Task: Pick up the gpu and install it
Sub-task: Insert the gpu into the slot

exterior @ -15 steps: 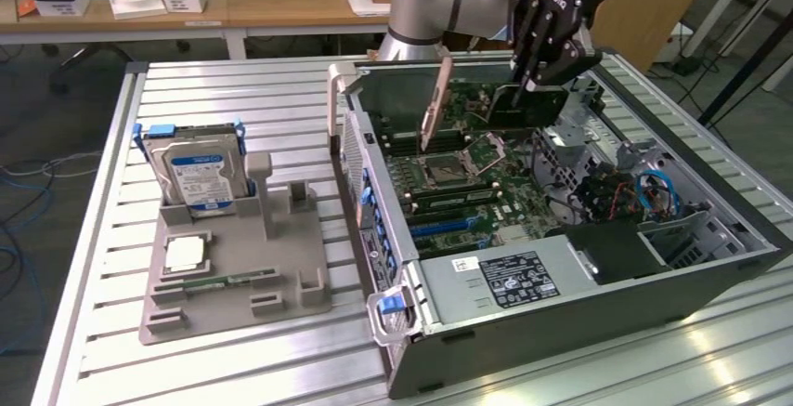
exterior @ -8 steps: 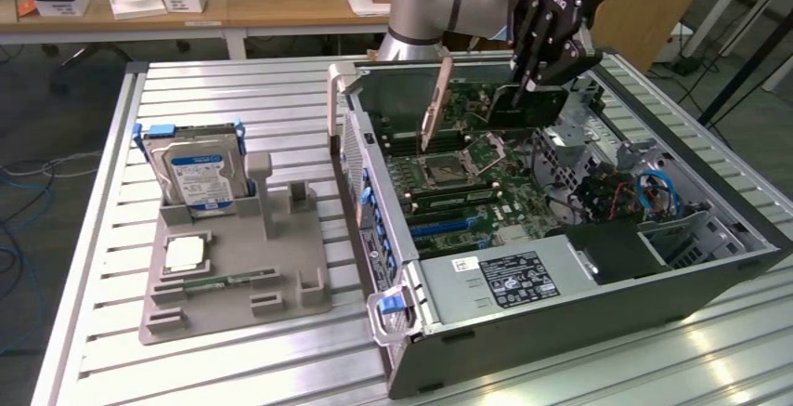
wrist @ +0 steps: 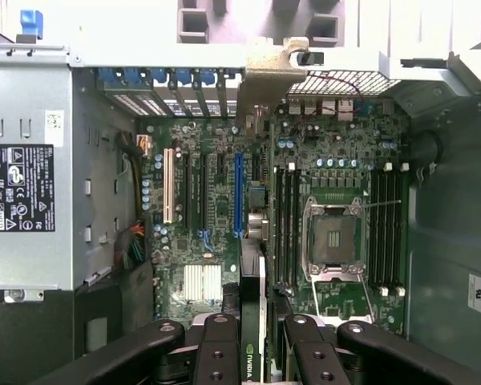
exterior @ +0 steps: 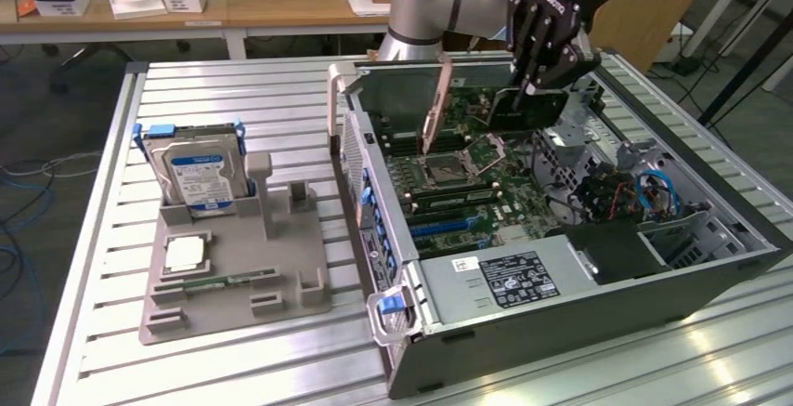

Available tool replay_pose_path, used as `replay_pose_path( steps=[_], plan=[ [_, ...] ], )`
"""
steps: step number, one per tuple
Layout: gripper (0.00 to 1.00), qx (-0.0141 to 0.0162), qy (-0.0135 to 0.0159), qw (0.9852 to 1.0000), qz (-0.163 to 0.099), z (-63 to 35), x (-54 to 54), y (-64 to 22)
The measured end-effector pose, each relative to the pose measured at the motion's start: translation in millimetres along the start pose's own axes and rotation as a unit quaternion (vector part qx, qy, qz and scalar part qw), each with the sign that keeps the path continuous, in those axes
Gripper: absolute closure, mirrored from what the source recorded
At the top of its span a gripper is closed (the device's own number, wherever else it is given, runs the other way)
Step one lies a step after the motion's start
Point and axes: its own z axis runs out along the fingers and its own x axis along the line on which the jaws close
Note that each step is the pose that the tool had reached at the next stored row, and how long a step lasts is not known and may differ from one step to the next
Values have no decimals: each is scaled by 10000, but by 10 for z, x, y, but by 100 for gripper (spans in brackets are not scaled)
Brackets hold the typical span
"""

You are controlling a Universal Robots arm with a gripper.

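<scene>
**Wrist view: gpu clamped edge-on above the open case**

Wrist view first: your gripper has its black fingers closed on the gpu, which you see edge-on as a thin dark strip with a green logo label, running away from the camera toward its metal end bracket. Beyond it lies the motherboard, with the blue slot just beside the card's line, the white slot farther to one side, and the bare CPU socket flanked by memory slots on the other side. The grey power supply with its black label sits at the case's edge.

From the exterior view, you see the gripper holding the gpu upright over the far end of the open computer case, above the board and not seated. On the exterior view's left, well apart from the case, the grey parts tray on the slatted table holds the blue-labelled hard drive standing upright.
</scene>
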Motion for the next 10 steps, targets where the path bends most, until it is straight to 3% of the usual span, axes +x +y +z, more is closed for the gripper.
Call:
replay_pose_path(
  steps=[10],
  plan=[
    [74,7,11,10000,0,182,2,-2]
  ],
)
